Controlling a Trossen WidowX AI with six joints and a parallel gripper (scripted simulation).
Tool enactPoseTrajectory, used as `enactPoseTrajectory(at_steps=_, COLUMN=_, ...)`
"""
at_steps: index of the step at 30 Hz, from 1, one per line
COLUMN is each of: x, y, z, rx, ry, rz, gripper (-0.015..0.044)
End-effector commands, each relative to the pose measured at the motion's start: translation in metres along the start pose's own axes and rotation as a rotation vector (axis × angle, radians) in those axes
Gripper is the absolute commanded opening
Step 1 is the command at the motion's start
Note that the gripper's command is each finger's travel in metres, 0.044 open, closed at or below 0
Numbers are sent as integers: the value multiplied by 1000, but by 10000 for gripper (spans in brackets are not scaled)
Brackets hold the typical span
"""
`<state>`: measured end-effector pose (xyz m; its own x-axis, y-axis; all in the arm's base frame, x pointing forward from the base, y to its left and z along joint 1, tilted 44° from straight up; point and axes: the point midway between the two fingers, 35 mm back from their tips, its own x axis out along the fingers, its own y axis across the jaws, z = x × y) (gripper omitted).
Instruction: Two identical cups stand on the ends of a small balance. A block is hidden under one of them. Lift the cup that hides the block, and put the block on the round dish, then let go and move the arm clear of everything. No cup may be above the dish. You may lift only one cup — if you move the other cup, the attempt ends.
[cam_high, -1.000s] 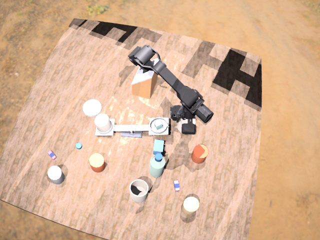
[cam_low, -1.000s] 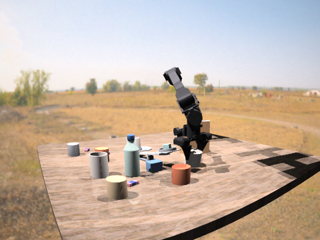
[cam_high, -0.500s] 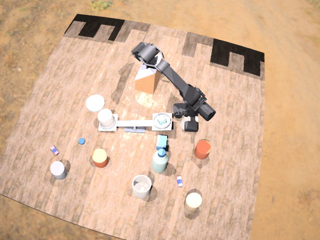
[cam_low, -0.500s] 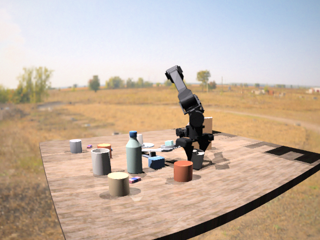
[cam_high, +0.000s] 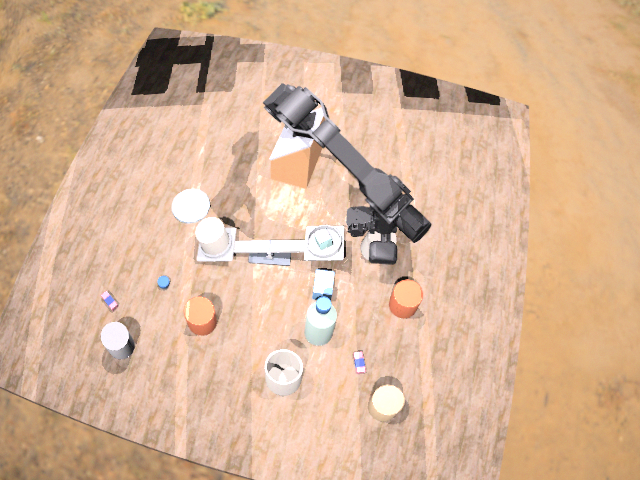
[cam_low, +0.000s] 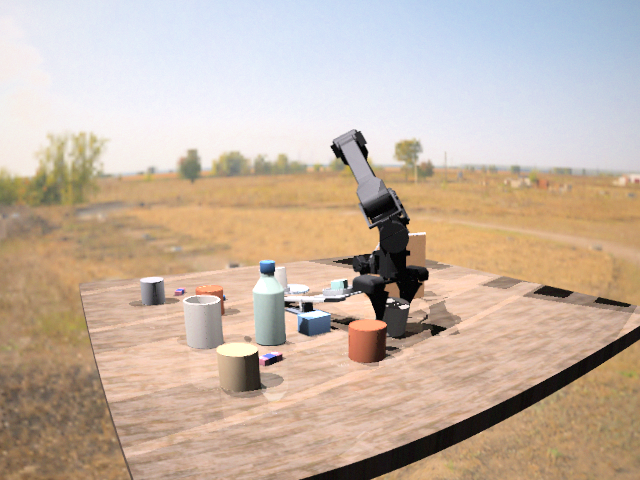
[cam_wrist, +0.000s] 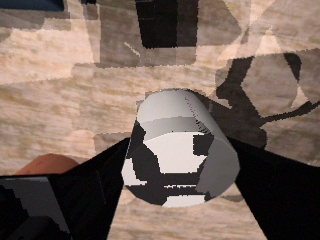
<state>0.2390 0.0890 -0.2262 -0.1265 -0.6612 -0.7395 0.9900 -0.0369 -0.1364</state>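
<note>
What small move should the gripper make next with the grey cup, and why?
Probably open and release: the gripper holds the grey cup, which seems to rest on the wooden table beside the balance, and the pale teal block lies uncovered.

Arm bent downward, pincer clamped around cup

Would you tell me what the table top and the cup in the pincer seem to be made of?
Table top: looks like wood planking with a slight sheen; grain streaks and pale glare patches show. Cup in the pincer: smooth matte white, perhaps plastic or ceramic; patchy shading, no texture.
</note>
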Motion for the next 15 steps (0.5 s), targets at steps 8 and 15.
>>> enactPoseTrajectory(at_steps=8, x=-51, y=-1, z=-1, rx=-7, ry=-5, rz=-4, gripper=440)
enactPoseTrajectory(at_steps=15, x=-56, y=1, z=5, rx=-29, ry=-5, rz=-4, gripper=387)
